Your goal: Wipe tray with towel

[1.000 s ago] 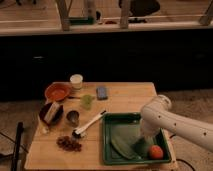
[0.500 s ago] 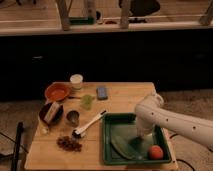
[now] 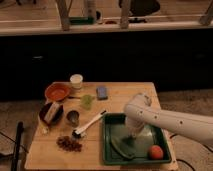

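The jaws are hidden under the white, rounded forearm, so I cannot tell how far they stand apart or whether they grip anything; the gripper point(image 3: 134, 134) itself reaches down into the tray point(image 3: 108, 150), near its middle. The towel point(image 3: 123, 147) appears to be the dark green, soft, crumpled strip lying on the tray floor just below and left of the gripper, though whether the two touch cannot be made out. Judging by this, the wiping step seems to be in hand or about to begin, and the next move calls for pressing the cloth flat against the floor and dragging it across without bumping the orange ball point(image 3: 156, 152) that sits in the tray's near right corner. The tray is a shallow green rectangle with raised walls, likely smooth plastic. It rests on a pale wooden worktop point(image 3: 135, 92). To the left lie a long-handled brush point(image 3: 89, 124), a small metal cup point(image 3: 72, 117), a round orange bowl point(image 3: 57, 92), a white cup point(image 3: 76, 80) and a scatter of brown nuts point(image 3: 69, 143).
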`<state>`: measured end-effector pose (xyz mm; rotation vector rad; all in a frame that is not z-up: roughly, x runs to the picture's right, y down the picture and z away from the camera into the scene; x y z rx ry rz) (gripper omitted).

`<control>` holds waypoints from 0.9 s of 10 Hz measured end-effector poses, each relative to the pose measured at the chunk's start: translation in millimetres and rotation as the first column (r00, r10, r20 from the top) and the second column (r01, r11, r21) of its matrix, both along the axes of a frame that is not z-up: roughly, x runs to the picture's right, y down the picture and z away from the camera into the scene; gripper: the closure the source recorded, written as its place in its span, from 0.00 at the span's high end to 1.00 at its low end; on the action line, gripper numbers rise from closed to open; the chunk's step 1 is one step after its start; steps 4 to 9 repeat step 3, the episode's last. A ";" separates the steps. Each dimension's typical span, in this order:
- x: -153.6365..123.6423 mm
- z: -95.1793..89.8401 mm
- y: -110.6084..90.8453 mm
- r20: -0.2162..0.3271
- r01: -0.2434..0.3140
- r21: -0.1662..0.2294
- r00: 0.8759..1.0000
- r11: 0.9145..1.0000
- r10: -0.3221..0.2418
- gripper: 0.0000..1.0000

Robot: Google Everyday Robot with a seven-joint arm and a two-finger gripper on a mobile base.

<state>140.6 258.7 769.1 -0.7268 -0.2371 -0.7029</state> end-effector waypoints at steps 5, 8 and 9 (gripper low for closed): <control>-8.1 -24.0 26.4 0.053 0.061 -0.016 0.997 0.998 -0.060 0.00; -8.1 -24.0 26.4 0.053 0.061 -0.016 0.997 0.998 -0.060 0.00; -8.1 -24.0 26.4 0.053 0.061 -0.016 0.997 0.998 -0.060 0.00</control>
